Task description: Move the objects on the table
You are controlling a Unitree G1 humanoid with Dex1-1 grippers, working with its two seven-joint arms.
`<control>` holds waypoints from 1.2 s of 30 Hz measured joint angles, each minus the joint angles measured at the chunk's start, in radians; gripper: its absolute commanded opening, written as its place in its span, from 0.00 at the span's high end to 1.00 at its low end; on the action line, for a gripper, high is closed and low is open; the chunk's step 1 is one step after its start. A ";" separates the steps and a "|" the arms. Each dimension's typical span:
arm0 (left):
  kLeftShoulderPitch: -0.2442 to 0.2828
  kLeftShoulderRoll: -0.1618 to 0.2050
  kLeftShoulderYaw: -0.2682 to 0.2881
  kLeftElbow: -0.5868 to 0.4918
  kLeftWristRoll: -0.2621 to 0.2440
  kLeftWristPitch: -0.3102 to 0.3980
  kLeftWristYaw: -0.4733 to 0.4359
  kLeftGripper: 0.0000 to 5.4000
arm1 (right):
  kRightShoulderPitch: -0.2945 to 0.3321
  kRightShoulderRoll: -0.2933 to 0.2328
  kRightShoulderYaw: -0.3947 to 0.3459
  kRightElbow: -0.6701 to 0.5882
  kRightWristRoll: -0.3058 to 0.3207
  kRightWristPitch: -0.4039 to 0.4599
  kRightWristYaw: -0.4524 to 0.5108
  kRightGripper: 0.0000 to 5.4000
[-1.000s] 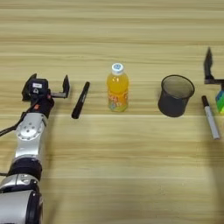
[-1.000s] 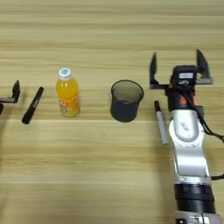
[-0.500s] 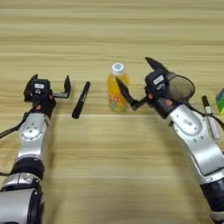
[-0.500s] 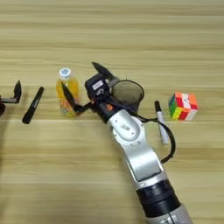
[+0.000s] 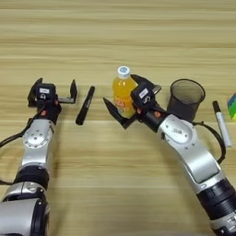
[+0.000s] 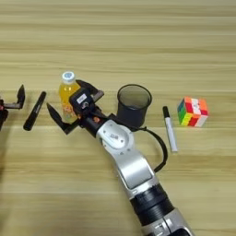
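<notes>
The broad light-brown wooden table (image 5: 138,37) with its long plank grain fills the whole scene. Across it from the lower right reaches the robot's right arm, silver and black, and its right gripper (image 5: 123,102) sits at the small orange juice bottle with the white cap (image 5: 122,91). The two black fingers are spread wide, one on the near side of the bottle and one on the far side, with the bottle standing upright between them; whether either finger touches it I cannot tell. On the left side the left gripper (image 5: 51,88) rests over the table, its fingers also spread wide and holding nothing.

Just right of the bottle stands the black mesh pen cup (image 6: 133,105), upright and open at the top. Further right lies the multicoloured puzzle cube (image 6: 192,111). Between cup and cube lies the white black-capped marker (image 6: 169,128), cap end away from the robot. The black marker (image 5: 85,105) lies between the left gripper and the bottle, apart from both.
</notes>
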 measured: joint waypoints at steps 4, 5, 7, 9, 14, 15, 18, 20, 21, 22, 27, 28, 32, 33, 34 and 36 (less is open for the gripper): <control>0.000 -0.001 0.000 0.003 0.001 0.000 0.004 0.00 | -0.022 0.001 -0.020 0.035 -0.014 -0.038 -0.018 0.00; 0.000 -0.001 0.000 0.004 0.001 0.000 0.004 0.00 | -0.023 0.002 -0.021 0.042 -0.016 -0.042 -0.018 0.00; -0.001 -0.001 0.000 0.004 0.001 -0.001 0.004 0.00 | -0.025 0.007 -0.021 0.069 -0.019 -0.052 -0.019 0.00; -0.001 -0.001 0.000 0.006 0.002 -0.001 0.004 0.00 | -0.033 0.011 -0.024 0.103 -0.022 -0.063 -0.020 0.00; -0.003 -0.001 0.000 0.009 0.002 -0.003 0.004 0.00 | -0.075 0.023 -0.045 0.201 -0.023 -0.090 -0.020 0.00; -0.003 -0.001 0.000 0.010 0.002 -0.003 0.004 0.00 | -0.086 0.027 -0.048 0.232 -0.023 -0.096 -0.018 0.00; -0.005 -0.001 0.000 0.014 0.003 -0.006 0.004 0.00 | -0.113 0.043 -0.051 0.319 -0.022 -0.118 -0.014 0.00; -0.006 -0.002 -0.001 0.016 0.003 -0.008 0.004 0.00 | -0.133 0.049 -0.053 0.375 -0.026 -0.141 -0.016 0.00; -0.006 -0.002 -0.001 0.017 0.003 -0.009 0.004 0.00 | -0.144 0.051 -0.056 0.399 -0.027 -0.151 -0.017 0.00; -0.006 -0.002 -0.001 0.017 0.003 -0.010 0.005 0.00 | -0.152 0.052 -0.058 0.415 -0.028 -0.158 -0.018 0.00; -0.006 -0.002 -0.001 0.019 0.004 -0.019 0.005 0.00 | -0.188 0.075 -0.074 0.499 -0.026 -0.193 -0.017 0.00; -0.006 -0.002 -0.001 0.019 0.004 -0.019 0.005 0.00 | -0.192 0.078 -0.076 0.512 -0.026 -0.197 -0.017 0.00; -0.006 -0.004 -0.001 0.020 0.004 -0.021 0.005 0.00 | -0.205 0.085 -0.092 0.563 -0.026 -0.221 -0.020 0.02; -0.006 -0.004 -0.002 0.020 0.004 -0.021 0.006 0.00 | -0.208 0.085 -0.096 0.570 -0.026 -0.226 -0.020 0.04; -0.006 -0.004 -0.002 0.020 0.004 -0.021 0.006 0.00 | -0.211 0.086 -0.098 0.576 -0.026 -0.234 -0.020 0.06; -0.006 -0.004 -0.002 0.020 0.004 -0.021 0.007 0.00 | -0.214 0.087 -0.100 0.583 -0.026 -0.240 -0.020 0.10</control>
